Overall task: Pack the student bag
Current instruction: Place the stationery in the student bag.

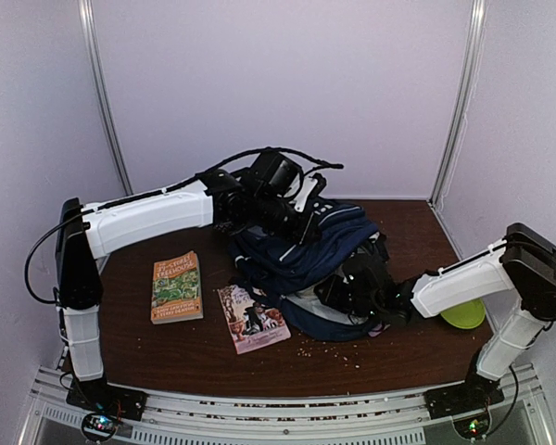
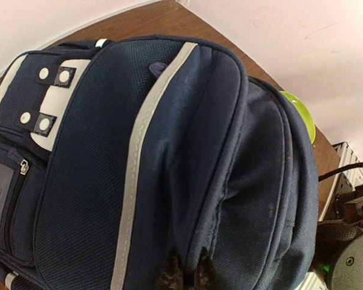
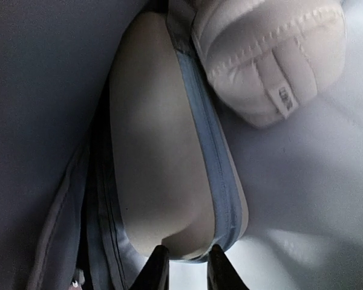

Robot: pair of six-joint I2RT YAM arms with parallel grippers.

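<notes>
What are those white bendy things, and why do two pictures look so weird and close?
They are two robot arms, bolted on a table. One picture looks down from above. The other two come from cameras on each wrist, so they look very close. On the table lie a blue student bag, a green book, a second book and something lime green. The left fingers pinch the bag's outside; the right fingers are around the end of a beige zipped case inside.

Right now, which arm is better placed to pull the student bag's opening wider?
Left. The right end effector straddles the end of a beige zipped case inside the bag. The left end effector is shut on top fabric of the student bag, likely propping it up.
</notes>
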